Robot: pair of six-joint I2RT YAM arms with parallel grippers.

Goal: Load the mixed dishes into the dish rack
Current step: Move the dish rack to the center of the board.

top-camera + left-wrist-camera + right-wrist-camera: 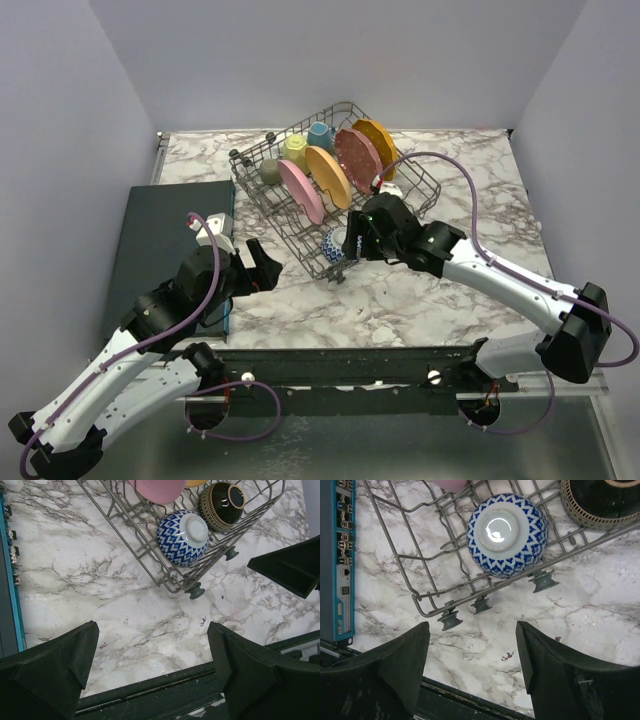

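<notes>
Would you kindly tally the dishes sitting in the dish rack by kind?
Plates: 4 (pink plate, peach plate, dotted plate, orange plate)
Mugs: 3 (yellow mug, blue mug, olive mug)
Bowls: 2 (blue-patterned bowl, dark brown bowl)
Total: 9

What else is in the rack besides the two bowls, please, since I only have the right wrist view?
Observer: Standing on edge in the rack are a pink plate, peach plate, dotted plate and orange plate.
Operator: Thank you. Are any mugs in there too?
Observer: Yes, an olive mug, yellow mug and blue mug sit in a row left of the plates.
Operator: And where is the left claw?
Observer: The left claw is open and empty above the table, just short of the rack's near corner.
</notes>
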